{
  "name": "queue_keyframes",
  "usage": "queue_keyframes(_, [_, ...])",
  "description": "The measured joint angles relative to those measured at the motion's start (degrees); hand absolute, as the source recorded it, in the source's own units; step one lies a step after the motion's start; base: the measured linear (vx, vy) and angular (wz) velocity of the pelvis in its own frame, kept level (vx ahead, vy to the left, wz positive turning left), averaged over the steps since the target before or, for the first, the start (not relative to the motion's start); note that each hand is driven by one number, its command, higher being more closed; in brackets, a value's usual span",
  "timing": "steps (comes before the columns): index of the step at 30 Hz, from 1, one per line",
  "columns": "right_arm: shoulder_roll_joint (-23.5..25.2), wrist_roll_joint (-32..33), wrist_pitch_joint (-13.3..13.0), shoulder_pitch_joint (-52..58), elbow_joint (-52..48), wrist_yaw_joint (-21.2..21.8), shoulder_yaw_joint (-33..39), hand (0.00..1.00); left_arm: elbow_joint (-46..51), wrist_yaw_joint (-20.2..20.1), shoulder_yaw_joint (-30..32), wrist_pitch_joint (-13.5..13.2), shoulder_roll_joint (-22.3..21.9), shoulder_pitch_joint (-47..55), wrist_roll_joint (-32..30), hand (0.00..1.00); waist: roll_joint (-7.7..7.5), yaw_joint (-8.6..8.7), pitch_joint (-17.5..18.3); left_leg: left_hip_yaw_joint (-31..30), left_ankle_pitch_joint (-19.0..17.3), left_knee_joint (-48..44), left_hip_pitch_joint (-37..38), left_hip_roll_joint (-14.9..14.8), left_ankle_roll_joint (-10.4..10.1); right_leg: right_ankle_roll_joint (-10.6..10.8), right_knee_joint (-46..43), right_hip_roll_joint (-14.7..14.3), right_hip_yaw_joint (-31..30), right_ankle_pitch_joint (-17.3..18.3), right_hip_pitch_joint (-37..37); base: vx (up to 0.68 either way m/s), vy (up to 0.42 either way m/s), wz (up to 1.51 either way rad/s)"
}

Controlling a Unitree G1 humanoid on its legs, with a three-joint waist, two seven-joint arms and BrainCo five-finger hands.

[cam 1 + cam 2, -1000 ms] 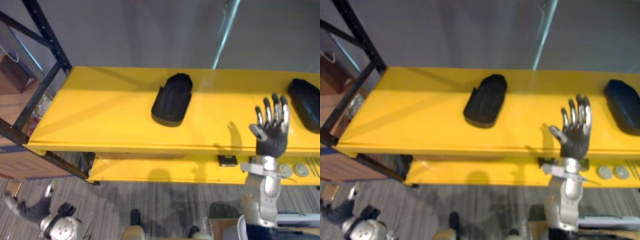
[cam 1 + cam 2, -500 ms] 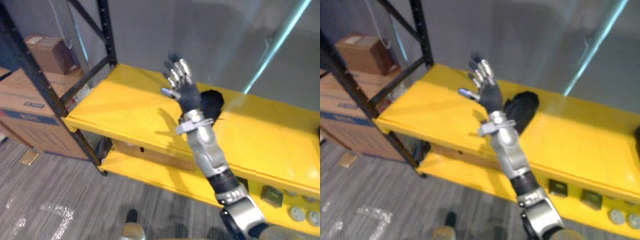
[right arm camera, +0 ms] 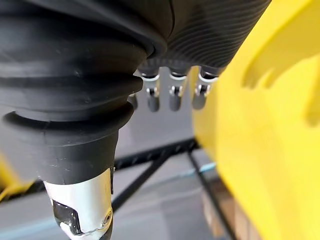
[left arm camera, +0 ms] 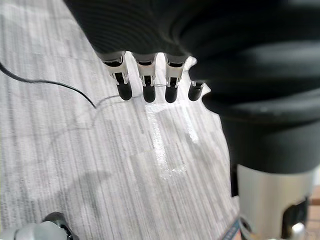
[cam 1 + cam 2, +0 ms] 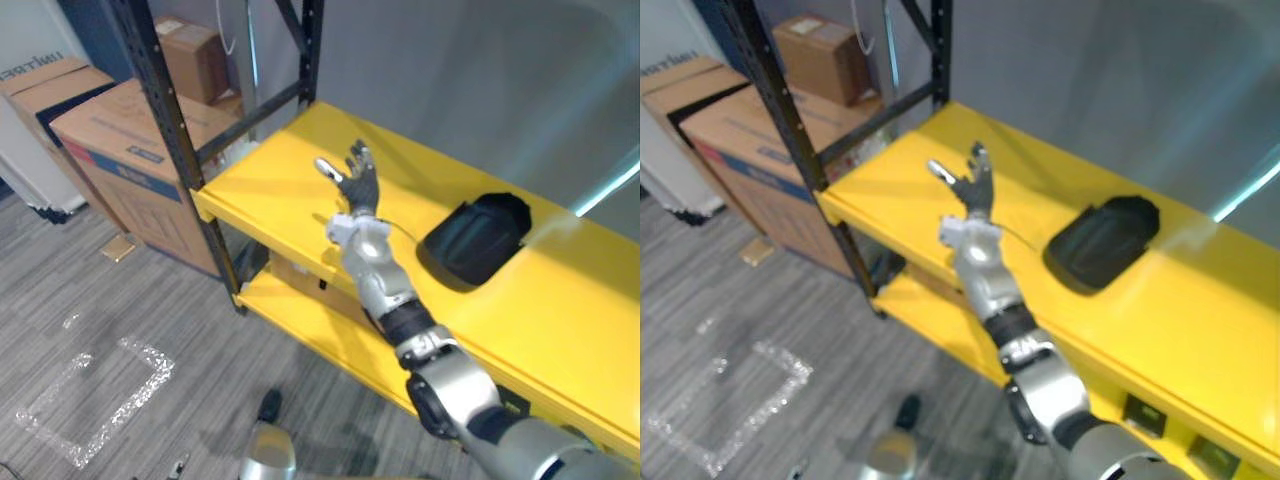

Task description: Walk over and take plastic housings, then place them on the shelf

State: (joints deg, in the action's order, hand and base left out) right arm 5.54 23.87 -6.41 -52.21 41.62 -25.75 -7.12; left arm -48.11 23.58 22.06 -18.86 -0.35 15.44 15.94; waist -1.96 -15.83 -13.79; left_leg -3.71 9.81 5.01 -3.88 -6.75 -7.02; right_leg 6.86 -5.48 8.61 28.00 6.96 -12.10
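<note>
Yellow painted board forms the top level of a shelf (image 5: pixel 280 185), smooth and glossy, carried on black metal uprights (image 5: pixel 160 95) with diagonal braces. A second yellow board (image 5: pixel 290 300) runs beneath that top level. Behind the shelf stands a plain grey wall (image 5: pixel 470 80). In front of the shelf spreads a grey, streaked floor (image 5: pixel 150 330), where a rough rectangle of shiny tape (image 5: pixel 95 405) is laid well away from the shelf's foot.

One black plastic housing (image 5: pixel 477 238) lies flat on the shelf's top level, toward the wall side. It is matt and rounded, a shallow shell shape with a squarer end. It sits apart from the shelf's front edge and nothing holds it.

The right hand (image 5: pixel 360 190) is raised above the shelf's top level, near its upright end and well apart from the housing. Its fingers are straight and spread and its thumb stands out to the side, with nothing in its hold. In the right wrist view its dark-tipped fingers (image 3: pixel 172 95) hang straight beside the yellow board.

The left hand (image 4: pixel 145 82) shows in its own wrist view, fingers straight and empty above the floor.

Beyond the shelf's upright end stand brown cardboard boxes (image 5: pixel 120 140), closed, so their contents cannot be told. A smaller one (image 5: pixel 190 55) is set further back.
</note>
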Motion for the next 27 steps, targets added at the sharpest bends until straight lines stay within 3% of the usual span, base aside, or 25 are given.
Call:
queue_keyframes(1, [-0.3,-0.1,0.5,-0.5,0.5,-1.0,1.0,0.00,0.2,0.0,-0.9,0.0,-0.1,-0.3,0.0,0.00,0.66,-0.01,-0.4,0.0,0.0,0.0,0.0,-0.2,0.0,0.3,-0.1,-0.2,0.0,0.2,0.0,-0.04,-0.035,0.00])
queue_keyframes(6, [-2.1,-2.4,2.6,-1.3,2.5,-4.4,5.2,0.00,0.2,-0.1,-3.5,0.3,-0.2,-0.4,2.0,0.00,1.14,-0.43,-1.1,-0.2,0.1,0.0,-0.1,-1.0,0.1,0.1,-0.8,-0.7,0.1,1.1,0.2,-0.01,-0.042,0.02])
queue_keyframes(13, [-6.4,-2.2,3.0,-3.3,4.8,-5.7,9.6,0.00,0.0,-0.7,-5.0,0.6,-0.1,-0.9,4.2,0.00,1.64,-0.64,-4.3,-0.3,0.3,-0.3,-0.8,-1.5,-0.2,-0.5,-4.0,-0.6,0.0,2.8,2.1,0.00,-0.030,0.02])
queue_keyframes(17, [-8.4,-2.2,3.0,-3.5,6.7,-7.3,13.0,0.00,-0.1,-2.2,-7.4,0.5,-0.1,-0.9,4.4,0.00,2.69,-0.69,-4.9,-0.5,0.7,-0.3,-1.2,-1.3,-0.8,-0.2,-5.3,0.1,-0.1,3.7,2.8,0.01,-0.010,0.03])
queue_keyframes(23, [-11.6,-2.9,2.3,-5.8,8.5,-7.9,16.2,0.00,-0.1,-3.7,-11.8,0.5,0.0,-1.8,4.4,0.00,4.96,-0.44,-6.8,-0.5,0.8,-0.3,-1.5,-1.6,-0.4,-0.3,-8.0,0.5,-0.4,5.0,4.4,-0.03,-0.014,-0.02])
queue_keyframes(27, [-14.5,-4.4,-0.4,-7.6,8.8,-7.8,17.4,0.00,0.2,-4.7,-14.5,0.6,0.1,-2.2,4.8,0.00,5.54,0.10,-8.6,-0.3,1.3,-0.3,-2.8,-1.5,-0.2,0.0,-10.1,1.1,-0.9,5.6,6.7,-0.04,-0.013,-0.01])
